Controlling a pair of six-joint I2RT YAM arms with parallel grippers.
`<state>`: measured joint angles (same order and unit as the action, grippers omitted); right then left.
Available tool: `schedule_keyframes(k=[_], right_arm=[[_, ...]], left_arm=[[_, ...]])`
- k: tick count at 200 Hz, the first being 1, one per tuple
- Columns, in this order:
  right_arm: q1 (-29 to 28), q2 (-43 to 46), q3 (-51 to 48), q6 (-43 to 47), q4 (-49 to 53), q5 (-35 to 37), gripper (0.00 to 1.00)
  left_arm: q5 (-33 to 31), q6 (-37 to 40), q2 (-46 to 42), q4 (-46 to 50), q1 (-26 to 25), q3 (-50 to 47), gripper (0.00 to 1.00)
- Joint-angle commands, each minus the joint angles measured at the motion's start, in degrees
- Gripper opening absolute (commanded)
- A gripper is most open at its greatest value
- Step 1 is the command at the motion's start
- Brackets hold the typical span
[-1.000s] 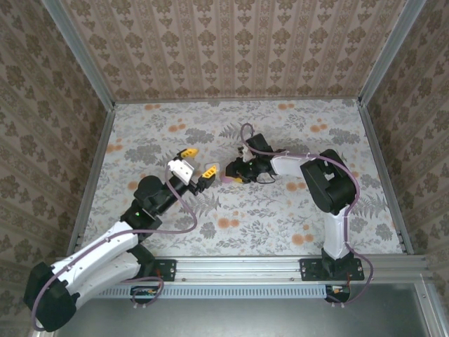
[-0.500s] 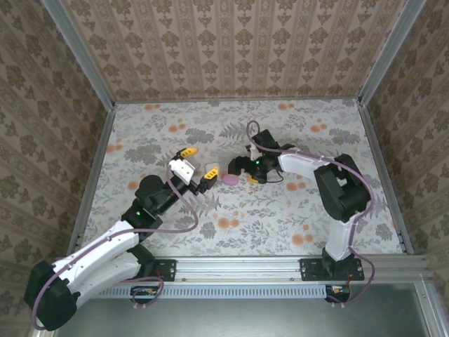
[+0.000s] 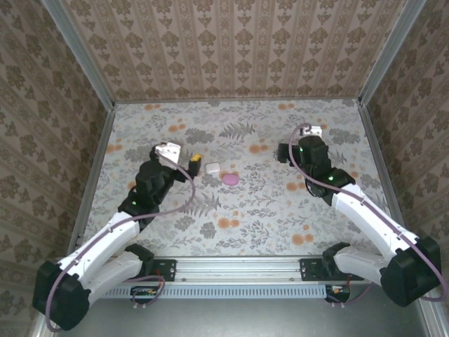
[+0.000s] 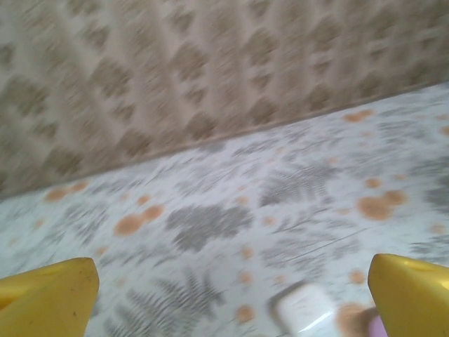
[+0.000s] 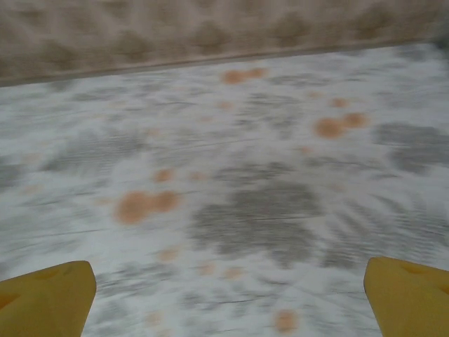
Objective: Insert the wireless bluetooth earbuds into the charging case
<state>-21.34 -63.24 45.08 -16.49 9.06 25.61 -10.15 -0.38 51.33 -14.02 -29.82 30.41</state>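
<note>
A small white charging case (image 3: 212,168) lies on the floral table, and a magenta-pink case (image 3: 230,180) lies just to its right; both look closed. No earbuds can be made out; they are hidden or out of view. My left gripper (image 3: 195,163) hangs just left of the white case, apart from it. In the left wrist view the gripper (image 4: 231,274) is open with nothing between its yellow fingers (image 4: 49,298), and the white case (image 4: 303,307) lies ahead at lower right. My right gripper (image 3: 283,152) is far to the right and open (image 5: 228,274) over bare table.
The floral tabletop (image 3: 245,210) is fenced by patterned walls and metal rails (image 3: 95,168). Printed orange spots (image 3: 228,223) dot the cloth. Wide free room lies between the cases and the right arm.
The right arm has drawn back to the right, away from the pink case it was touching. The left gripper has pulled back to the left. Both cases now lie free on the table.
</note>
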Motion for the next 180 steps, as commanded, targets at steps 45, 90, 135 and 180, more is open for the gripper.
schedule_keyframes(k=[45,90,135,180], right_arm=[[12.94,-7.26,-12.21,11.23,-18.22,1.95,1.0],[13.26,-15.34,-14.41,15.29,-35.24,-8.75,1.0],[15.26,-21.54,-16.2,18.23,-46.08,-13.76,1.0],[19.53,-24.71,-25.7,16.67,-66.23,-24.54,1.0]], left_arm=[[-5.35,-1.77,-0.26,10.02,15.75,0.52,1.0],[-7.34,2.05,1.33,9.28,19.71,-1.95,1.0],[-4.43,1.52,7.46,-3.01,22.5,-7.72,1.0],[-0.59,3.62,14.86,-12.32,23.32,-8.91,1.0]])
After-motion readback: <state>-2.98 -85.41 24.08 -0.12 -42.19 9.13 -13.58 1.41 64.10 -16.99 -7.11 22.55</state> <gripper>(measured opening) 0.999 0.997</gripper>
